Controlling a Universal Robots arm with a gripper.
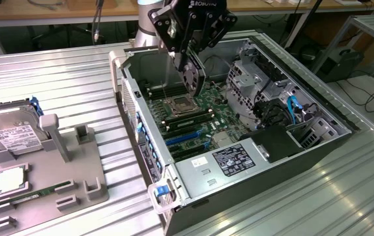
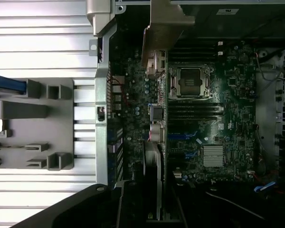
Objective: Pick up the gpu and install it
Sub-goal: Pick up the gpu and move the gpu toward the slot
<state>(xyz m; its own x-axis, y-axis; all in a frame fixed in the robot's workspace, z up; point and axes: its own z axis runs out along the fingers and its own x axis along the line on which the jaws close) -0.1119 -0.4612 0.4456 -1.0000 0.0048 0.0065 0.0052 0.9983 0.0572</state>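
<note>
Your hand (image 1: 185, 53) clamps the thin black fan-faced gpu (image 1: 192, 77) over the open metal computer case (image 1: 193, 175); any tilt could jam it off-slot.

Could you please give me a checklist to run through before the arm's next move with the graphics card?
1. Graphics card gripped in the jaws: ok.
2. Card hanging upright over the motherboard of the open case: ok.
3. Blue slots on the board empty: ok.
4. Card's edge lined up with a slot: cannot tell.
5. Hard drive and memory stick lying on the grey tray, apart from the case: ok.
</note>
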